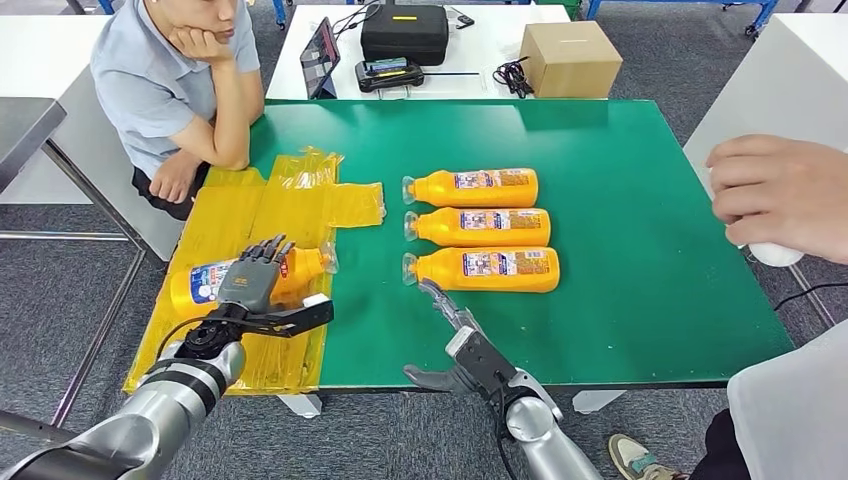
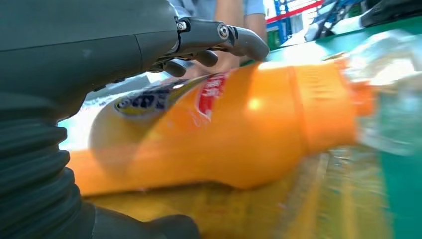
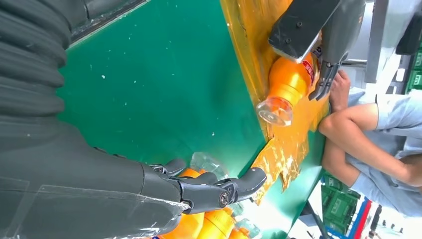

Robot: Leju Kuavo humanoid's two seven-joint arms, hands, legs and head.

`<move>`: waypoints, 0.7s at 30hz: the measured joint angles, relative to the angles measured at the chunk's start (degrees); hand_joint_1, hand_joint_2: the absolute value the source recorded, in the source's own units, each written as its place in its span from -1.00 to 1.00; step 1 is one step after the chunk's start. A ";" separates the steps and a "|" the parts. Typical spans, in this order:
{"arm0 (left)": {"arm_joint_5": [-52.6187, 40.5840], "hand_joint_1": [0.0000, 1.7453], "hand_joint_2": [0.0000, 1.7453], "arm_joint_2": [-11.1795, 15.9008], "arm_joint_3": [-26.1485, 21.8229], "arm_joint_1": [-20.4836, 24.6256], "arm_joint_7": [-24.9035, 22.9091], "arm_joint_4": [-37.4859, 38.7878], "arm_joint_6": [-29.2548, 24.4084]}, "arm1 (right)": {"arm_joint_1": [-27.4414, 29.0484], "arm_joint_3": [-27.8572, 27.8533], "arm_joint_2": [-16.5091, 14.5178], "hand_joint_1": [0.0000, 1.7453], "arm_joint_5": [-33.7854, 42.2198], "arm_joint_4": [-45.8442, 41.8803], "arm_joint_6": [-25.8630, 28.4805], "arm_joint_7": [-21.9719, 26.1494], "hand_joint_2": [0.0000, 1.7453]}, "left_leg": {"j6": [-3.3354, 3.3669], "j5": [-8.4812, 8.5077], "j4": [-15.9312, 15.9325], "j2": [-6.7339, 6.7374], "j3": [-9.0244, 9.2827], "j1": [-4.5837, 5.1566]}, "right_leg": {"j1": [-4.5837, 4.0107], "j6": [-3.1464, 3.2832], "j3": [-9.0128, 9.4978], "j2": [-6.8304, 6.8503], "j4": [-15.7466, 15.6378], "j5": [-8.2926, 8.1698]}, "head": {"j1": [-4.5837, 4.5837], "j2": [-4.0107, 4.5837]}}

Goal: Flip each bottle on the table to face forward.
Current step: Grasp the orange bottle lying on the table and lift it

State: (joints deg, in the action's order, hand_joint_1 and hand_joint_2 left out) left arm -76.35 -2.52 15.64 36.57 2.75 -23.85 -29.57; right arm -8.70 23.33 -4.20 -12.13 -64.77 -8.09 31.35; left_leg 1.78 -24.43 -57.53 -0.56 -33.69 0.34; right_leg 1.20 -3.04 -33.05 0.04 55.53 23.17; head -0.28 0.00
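**Left hand open over the fourth bottle on the yellow film**

The orange bottle (image 1: pixel 262 277) lies on its side on the crinkled yellow plastic sheet (image 1: pixel 300 205), at the near left of the green table (image 1: pixel 650 260), its clear cap (image 1: pixel 329 258) pointing toward the row; it looks like rigid, smooth plastic, probably light and liable to roll or slide on the glossy film; the broad labelled belly seems the safest place to take it, not the narrow neck. The left hand (image 1: pixel 256 275) arches over that belly, fingers (image 2: pixel 219 35) straight and open above the top and the thumb low on the near side; they are not gripping it. Three more bottles (image 1: pixel 480 228) lie in a neat row mid-table, labels up. The right hand (image 1: pixel 455 340) hovers just short of the nearest one, fingers spread, holding nothing. A seated person (image 1: pixel 180 90) leans on the far left corner; another person's hand (image 1: pixel 775 195) rests at the right edge.
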 joint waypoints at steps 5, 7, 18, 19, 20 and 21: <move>0.64 -1.00 1.00 -1.65 0.52 -2.08 0.47 -2.86 -0.82 | 0.80 -0.40 0.00 -1.00 -0.15 -0.35 0.59 0.03 1.00 | 0.01 0.00 0.00 0.00 -0.09 0.03 | 0.02 -0.01 -0.06 0.00 -0.01 0.00 | 0.00 0.00; 0.43 -1.00 1.00 -1.97 1.00 -3.00 0.32 -4.11 -1.56 | 1.07 -0.54 -0.01 -1.00 -0.20 -0.55 0.71 0.04 1.00 | 0.01 -0.01 -0.01 0.00 -0.15 0.04 | 0.02 -0.01 -0.12 0.00 -0.01 0.00 | -0.01 0.00; 0.14 -1.00 1.00 -2.38 3.27 -9.61 1.61 -13.25 -10.30 | 2.41 -1.27 -0.02 -1.00 -5.63 -2.24 8.95 1.07 1.00 | 0.00 -0.01 -0.01 0.03 -0.38 0.02 | 0.01 -0.01 -0.38 -0.01 0.00 0.00 | -0.01 0.00; 1.26 -1.00 1.00 -2.64 3.16 -10.99 2.93 -15.44 -10.49 | 2.79 -1.37 -0.01 -1.00 -9.00 -2.97 13.32 1.09 1.00 | 0.01 -0.01 -0.01 0.03 -0.41 0.02 | 0.02 -0.01 -0.41 -0.01 0.00 0.01 | -0.01 0.00; 2.72 -1.00 1.00 -3.00 3.01 -12.47 4.49 -17.69 -10.61 | 3.18 -1.41 0.02 -1.00 -12.52 -3.76 17.61 0.95 1.00 | 0.01 -0.01 -0.01 0.03 -0.45 0.03 | 0.02 -0.01 -0.45 -0.01 -0.01 0.01 | -0.01 0.00; 4.37 -1.00 1.00 -3.49 2.85 -13.98 6.19 -20.03 -10.67 | 3.54 -1.43 0.07 -1.00 -16.05 -4.60 21.60 0.58 1.00 | 0.01 -0.01 -0.01 0.03 -0.51 0.04 | 0.03 -0.01 -0.50 -0.01 -0.01 0.01 | 0.00 0.00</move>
State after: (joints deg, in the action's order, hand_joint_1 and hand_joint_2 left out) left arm -71.98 -6.01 18.49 22.60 8.95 -43.88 -40.24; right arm -5.16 21.91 -4.13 -28.18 -69.37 13.51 31.93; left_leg 1.79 -24.45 -57.54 -0.53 -34.19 0.38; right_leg 1.23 -3.05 -33.56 0.03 55.52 23.18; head -0.28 0.00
